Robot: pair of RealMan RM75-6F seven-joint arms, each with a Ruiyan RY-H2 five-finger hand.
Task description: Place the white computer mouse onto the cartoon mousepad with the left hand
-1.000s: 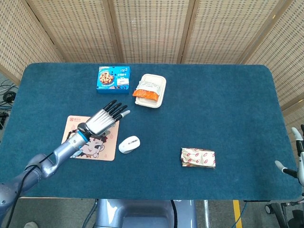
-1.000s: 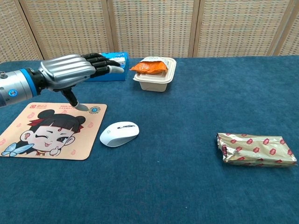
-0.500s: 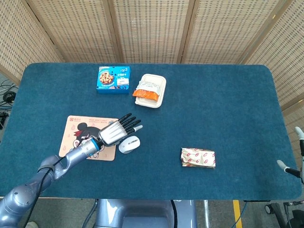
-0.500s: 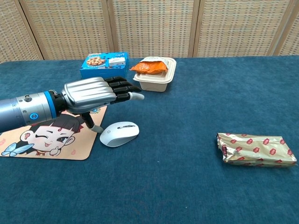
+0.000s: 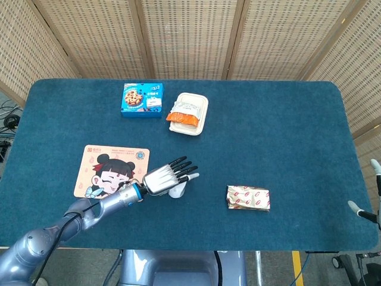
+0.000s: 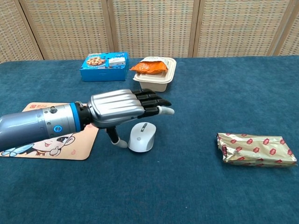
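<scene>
The white computer mouse (image 6: 142, 136) lies on the blue cloth, right of the cartoon mousepad (image 6: 80, 143) and apart from it. In the head view only a sliver of the mouse (image 5: 177, 192) shows under my left hand. That left hand (image 6: 124, 106) hovers flat just over the mouse, fingers stretched out to the right and thumb hanging down close by the mouse's left side. It holds nothing. The mousepad (image 5: 112, 171) lies bare at the left. Only spread fingers of my right hand (image 5: 370, 196) show at the far right edge, with nothing in them.
A blue biscuit box (image 5: 142, 99) and a lidded takeaway box (image 5: 189, 113) with an orange packet on top stand at the back. A foil snack packet (image 5: 248, 198) lies right of the mouse. The cloth's front edge runs close below my left forearm.
My left hand has swept right from over the mousepad to over the mouse. The mouse has slid a little to the right and turned its nose away from me.
</scene>
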